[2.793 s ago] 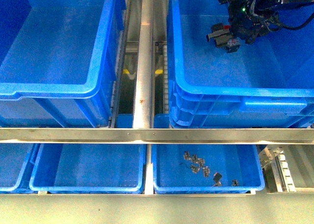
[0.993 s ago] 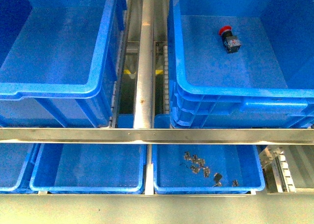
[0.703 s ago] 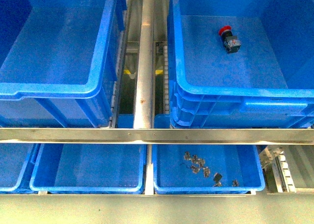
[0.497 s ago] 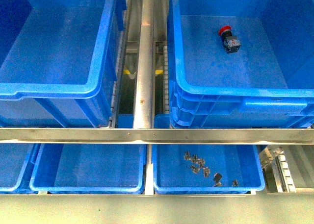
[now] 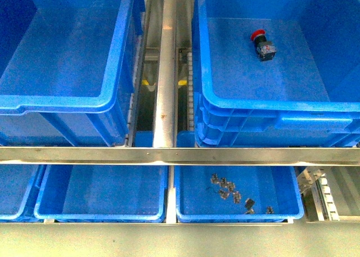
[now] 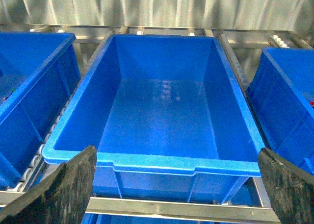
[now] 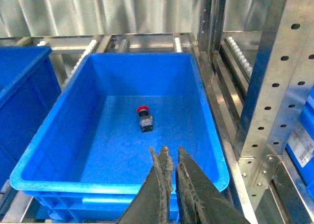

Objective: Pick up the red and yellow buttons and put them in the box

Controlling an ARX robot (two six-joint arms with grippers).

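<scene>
The red button (image 5: 262, 43) lies on its side on the floor of the right-hand box (image 5: 270, 106), a deep blue crate. The right wrist view shows the same red button (image 7: 143, 118) in that box (image 7: 122, 187). My right gripper (image 7: 169, 153) hangs shut and empty above the box's near rim, well back from the button. My left gripper (image 6: 176, 185) is open, its dark fingers (image 6: 64, 189) spread wide in front of an empty blue crate (image 6: 152, 162). No yellow button is in view. Neither arm appears in the front view.
A second deep blue crate (image 5: 56, 102) stands empty on the left, with a metal rail (image 5: 166, 71) between the crates. Below a steel bar (image 5: 169, 154), a shallow blue tray (image 5: 292, 189) holds several small dark parts. A perforated steel upright (image 7: 274, 87) stands beside the box.
The right gripper, which was over the red button inside the box 2.8 s ago, has left the front view. The button lies free there and has not moved in the last second.
</scene>
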